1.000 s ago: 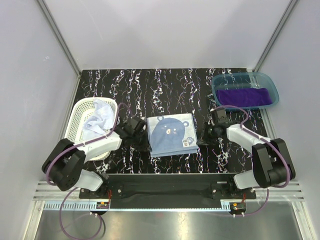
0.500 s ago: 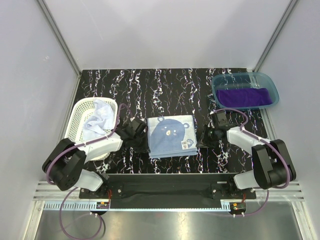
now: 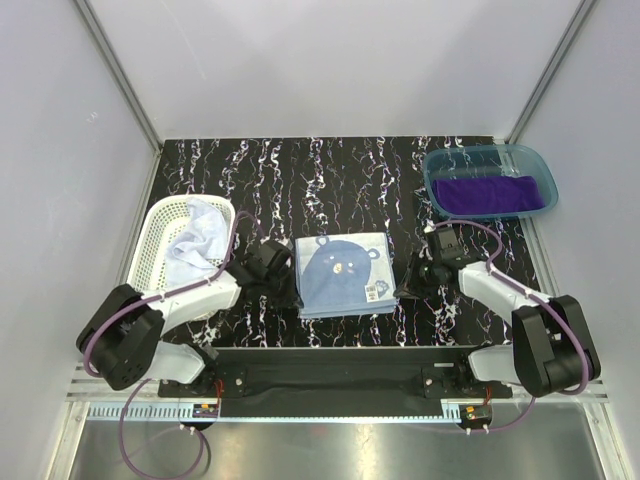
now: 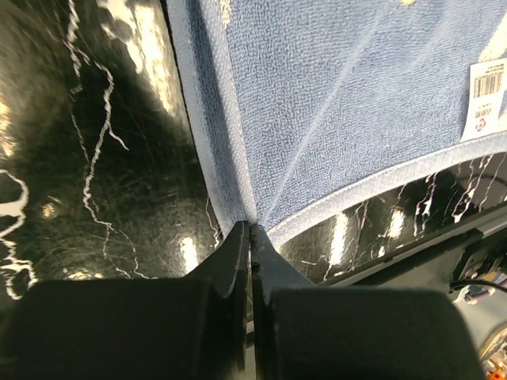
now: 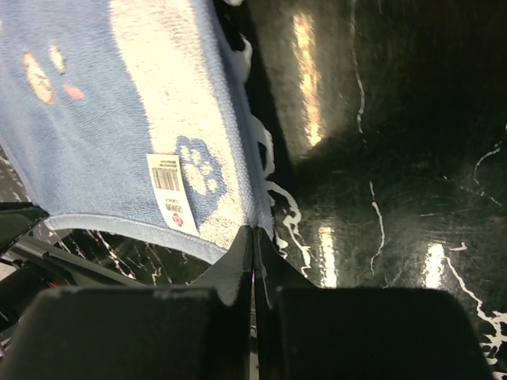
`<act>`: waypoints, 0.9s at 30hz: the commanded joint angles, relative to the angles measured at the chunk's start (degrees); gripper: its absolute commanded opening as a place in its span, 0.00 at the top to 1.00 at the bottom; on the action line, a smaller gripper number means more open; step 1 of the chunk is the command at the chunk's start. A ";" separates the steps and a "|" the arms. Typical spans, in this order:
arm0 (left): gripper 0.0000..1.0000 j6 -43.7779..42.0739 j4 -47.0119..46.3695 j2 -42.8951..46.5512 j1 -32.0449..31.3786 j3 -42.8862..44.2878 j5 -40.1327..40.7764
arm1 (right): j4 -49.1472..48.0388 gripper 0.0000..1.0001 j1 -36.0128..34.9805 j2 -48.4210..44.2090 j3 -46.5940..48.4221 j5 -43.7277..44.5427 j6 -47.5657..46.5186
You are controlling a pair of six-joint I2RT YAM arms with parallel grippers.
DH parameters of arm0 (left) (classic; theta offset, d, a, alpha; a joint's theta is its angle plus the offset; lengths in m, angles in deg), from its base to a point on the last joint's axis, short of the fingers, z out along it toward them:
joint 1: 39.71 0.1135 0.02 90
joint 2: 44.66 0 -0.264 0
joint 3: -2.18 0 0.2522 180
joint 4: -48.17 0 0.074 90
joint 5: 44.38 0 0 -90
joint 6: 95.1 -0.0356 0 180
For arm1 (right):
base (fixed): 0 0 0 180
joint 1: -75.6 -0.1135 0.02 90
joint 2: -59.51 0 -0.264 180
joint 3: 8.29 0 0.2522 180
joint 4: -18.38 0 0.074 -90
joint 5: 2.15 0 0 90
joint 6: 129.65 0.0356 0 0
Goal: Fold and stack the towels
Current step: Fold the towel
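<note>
A light blue towel with a darker bear face [image 3: 345,272] lies folded flat on the black marbled table, mid front. My left gripper [image 3: 295,284] is shut on its near-left corner; in the left wrist view the towel's hem [image 4: 238,127] runs into the closed tips [image 4: 250,229]. My right gripper [image 3: 399,290] is shut on the near-right corner, beside the barcode label [image 5: 170,194], with its tips [image 5: 253,232] closed on the towel's edge. The purple towel [image 3: 490,192] lies in the teal bin. A pale blue-white towel [image 3: 195,240] sits crumpled in the white basket.
The white perforated basket [image 3: 150,250] stands at the left, close behind the left arm. The translucent teal bin [image 3: 436,165] sits at the back right. White walls enclose the table, and a black rail [image 3: 330,375] runs along its near edge.
Both grippers have drawn back slightly toward the near edge, and the bear towel has slid a little that way with them. Both stay shut on it.
</note>
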 commanded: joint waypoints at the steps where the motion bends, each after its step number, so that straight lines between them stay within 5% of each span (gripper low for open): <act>1: 1.00 1.48 -3.40 1.21 -1.12 -2.42 -1.60 | -2.15 1.00 -0.86 1.08 -2.24 1.51 2.50; 10: 1.00 -0.35 0.18 1.38 -1.83 -1.65 1.38 | -0.93 1.00 -1.13 -1.54 -2.07 1.87 3.30; 17: 1.00 0.07 6.27 8.83 -2.70 3.91 1.14 | 8.91 1.00 -1.22 -7.52 2.78 0.99 2.68; 27: 1.00 2.27 -0.50 7.62 -4.37 -6.19 0.60 | -0.93 1.00 -1.57 -9.37 -9.01 -2.44 9.54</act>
